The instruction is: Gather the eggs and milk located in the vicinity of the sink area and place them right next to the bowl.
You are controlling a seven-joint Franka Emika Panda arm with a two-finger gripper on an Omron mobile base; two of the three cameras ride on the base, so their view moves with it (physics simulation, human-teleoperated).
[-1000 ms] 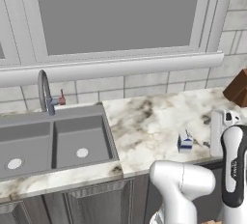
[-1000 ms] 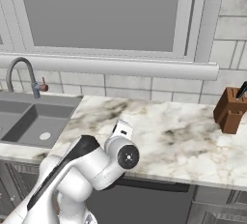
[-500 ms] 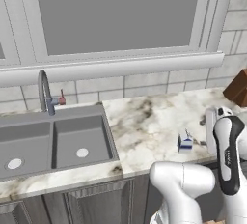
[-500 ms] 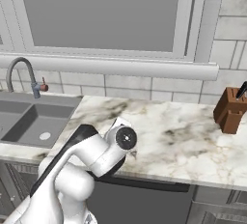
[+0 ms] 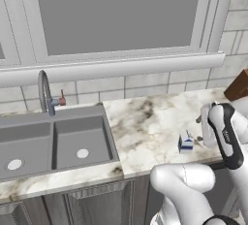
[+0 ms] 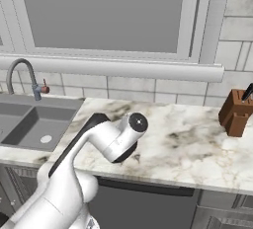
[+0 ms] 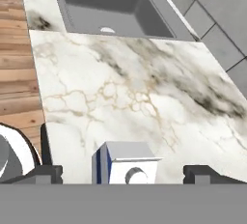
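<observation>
Marble counter point(image 5: 150, 122), white veined with grey and brown, runs below a tiled wall and a wide grey window.

Arm: white, dark-jointed. In the left base view it bends up from the lower right, its forearm standing at the counter's right front edge with the hand turned down just right of the milk. In the right base view the elbow joint sits raised over the counter's middle.

Gripper point(image 7: 124, 175): fingers spread wide apart, holding nothing. In the hand view the two dark fingertips point(image 7: 43, 174) flank the carton, one on each side, apart from it.

Milk point(image 5: 185, 142): small white gable-top carton with a blue lower band, upright on the marble near the front edge, well right of the sink. The hand view shows its top and a round cap point(image 7: 135, 175) on the sloped face.

Sink area point(image 5: 53, 144): grey double basin set into the counter at left, each basin with a pale drain; curved grey faucet point(image 5: 45, 92) behind it with a small red lever point(image 5: 62, 100).

Knife block point(image 6: 237, 112): brown wood, dark handles, at the counter's far right by the wall; the left base view cuts it at the frame edge.

Wood floor point(image 7: 17, 73): plank strip beside the counter edge in the hand view.
</observation>
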